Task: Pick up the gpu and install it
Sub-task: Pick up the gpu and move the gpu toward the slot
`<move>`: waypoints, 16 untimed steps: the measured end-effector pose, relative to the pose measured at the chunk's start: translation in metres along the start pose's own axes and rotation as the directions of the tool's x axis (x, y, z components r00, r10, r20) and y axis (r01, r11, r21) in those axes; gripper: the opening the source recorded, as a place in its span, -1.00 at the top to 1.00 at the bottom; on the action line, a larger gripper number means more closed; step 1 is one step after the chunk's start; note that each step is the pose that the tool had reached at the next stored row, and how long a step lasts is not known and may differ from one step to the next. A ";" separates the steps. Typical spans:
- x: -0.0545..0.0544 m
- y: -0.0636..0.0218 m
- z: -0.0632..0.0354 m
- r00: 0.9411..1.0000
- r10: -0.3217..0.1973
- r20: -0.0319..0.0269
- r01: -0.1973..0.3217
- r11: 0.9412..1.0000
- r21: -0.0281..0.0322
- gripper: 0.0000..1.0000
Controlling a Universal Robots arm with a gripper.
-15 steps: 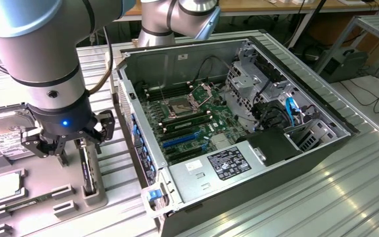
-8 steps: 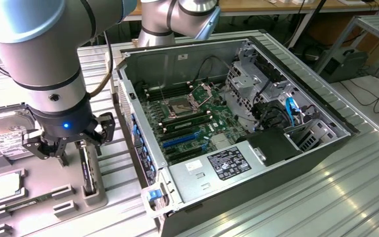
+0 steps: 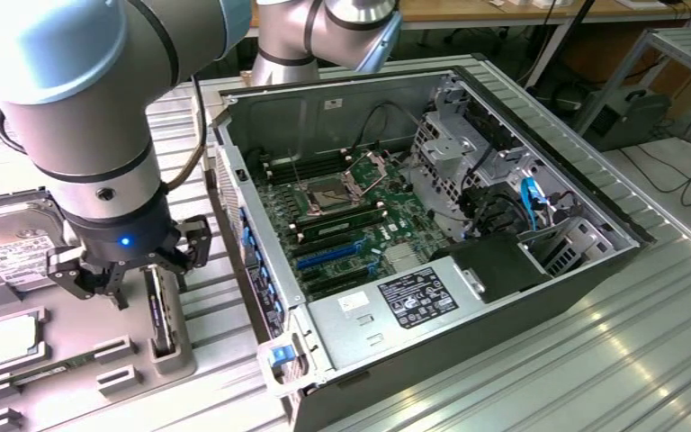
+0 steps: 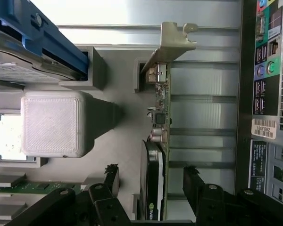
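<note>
Gripper (image 4: 151, 173) is released: jaws spread wide, straddling the fan-shroud end of the gpu (image 4: 159, 117), gap on both sides, nothing grasped. The gpu stands on edge in a slot of the grey fixture tray (image 3: 82, 331), on the exterior view's left of the open computer case (image 3: 466, 297).

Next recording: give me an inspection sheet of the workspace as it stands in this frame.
Surface: ribbed metal table carrying a grey parts holder and an open computer case.
Job's things: gpu stands on edge in the holder's slot, not lifted.
Clutter: hard drive and processor chip in the holder.
Grippers: gripper open, jaws either side of the gpu, gaps showing.
Cables: blue cable inside the case; loose cables beyond the table.
Surroundings: wooden bench behind.
</note>
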State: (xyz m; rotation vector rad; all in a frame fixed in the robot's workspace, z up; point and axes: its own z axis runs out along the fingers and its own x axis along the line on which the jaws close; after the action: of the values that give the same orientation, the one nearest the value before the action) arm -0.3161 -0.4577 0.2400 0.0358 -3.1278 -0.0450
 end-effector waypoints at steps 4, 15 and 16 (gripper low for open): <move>-0.001 -0.0002 0.0046 1.000 0.000 0.000 0.000 1.000 0.000 -0.33; -0.001 0.0000 -0.0296 1.000 0.001 -0.022 -0.001 1.000 -0.001 0.44; -0.001 0.0002 -0.0346 1.000 0.001 -0.022 -0.001 1.000 -0.001 0.44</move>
State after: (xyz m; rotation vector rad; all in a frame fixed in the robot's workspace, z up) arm -0.3146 -0.4585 0.2745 0.0346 -3.1056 -0.0465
